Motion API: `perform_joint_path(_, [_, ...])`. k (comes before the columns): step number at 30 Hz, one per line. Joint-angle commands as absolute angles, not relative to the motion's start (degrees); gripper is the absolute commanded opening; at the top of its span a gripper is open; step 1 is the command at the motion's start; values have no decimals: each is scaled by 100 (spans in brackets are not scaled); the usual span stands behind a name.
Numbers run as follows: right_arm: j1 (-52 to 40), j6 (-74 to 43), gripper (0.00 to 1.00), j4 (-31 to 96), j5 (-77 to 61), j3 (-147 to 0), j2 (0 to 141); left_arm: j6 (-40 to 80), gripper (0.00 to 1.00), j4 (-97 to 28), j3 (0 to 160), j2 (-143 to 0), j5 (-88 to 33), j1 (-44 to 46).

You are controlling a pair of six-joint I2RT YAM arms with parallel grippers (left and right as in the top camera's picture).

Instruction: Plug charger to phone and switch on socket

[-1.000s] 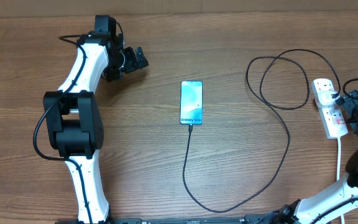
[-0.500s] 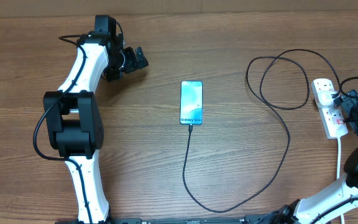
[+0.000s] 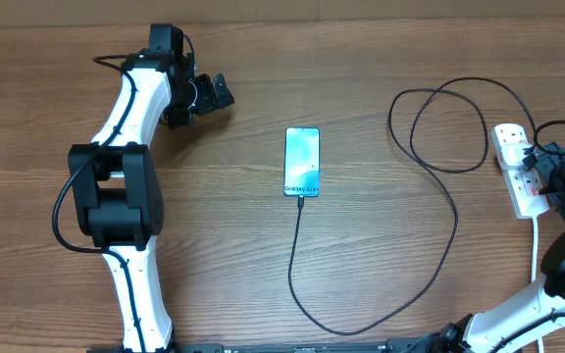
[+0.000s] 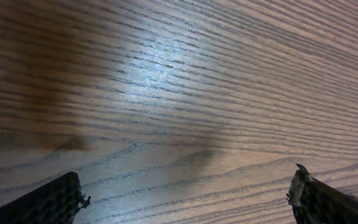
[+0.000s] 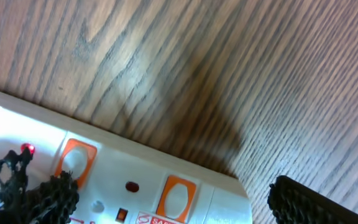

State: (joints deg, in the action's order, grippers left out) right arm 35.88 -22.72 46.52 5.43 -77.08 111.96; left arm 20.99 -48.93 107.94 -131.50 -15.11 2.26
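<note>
Phone (image 3: 302, 162): flat at frame centre, charger (image 3: 294, 245) seemingly plugged into its lower end. Socket (image 3: 518, 175): right edge. Right jaws: spread wide, empty, over socket. Left jaws: spread, empty, upper left. Step: switching on. Next: one precise switch press.

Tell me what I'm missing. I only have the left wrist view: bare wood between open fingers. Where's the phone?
Observer: The phone lies mid-table with its screen lit, well off toward the right arm's side of the left gripper.
Operator: Charger in?
Observer: The charger tip meets the phone's bottom edge. It looks seated, but the overhead view can't confirm that.
Operator: Socket?
Observer: The right gripper is open right at the power strip. In the right wrist view a small red light glows on the strip.
</note>
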Motion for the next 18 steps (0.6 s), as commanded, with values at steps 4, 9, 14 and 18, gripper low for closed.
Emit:
perform_joint_path(4, [3479, -2250, 100, 4790, 445, -7627, 11131, 2075, 100, -4904, 10809, -13004, -1455, 274])
perform_joint_path(9, [3577, -2274, 97, 4978, 449, -7758, 10857, 2075, 100, -4904, 10809, -13004, -1455, 274])
perform_joint_path(14, [3579, -2344, 97, 5043, 445, -7765, 10221, 2075, 100, -4904, 10809, -13004, -1455, 274])
perform_joint_path(18, [3568, -2536, 97, 5262, 469, -7762, 9808, 2075, 100, -4904, 10809, -13004, -1455, 274])
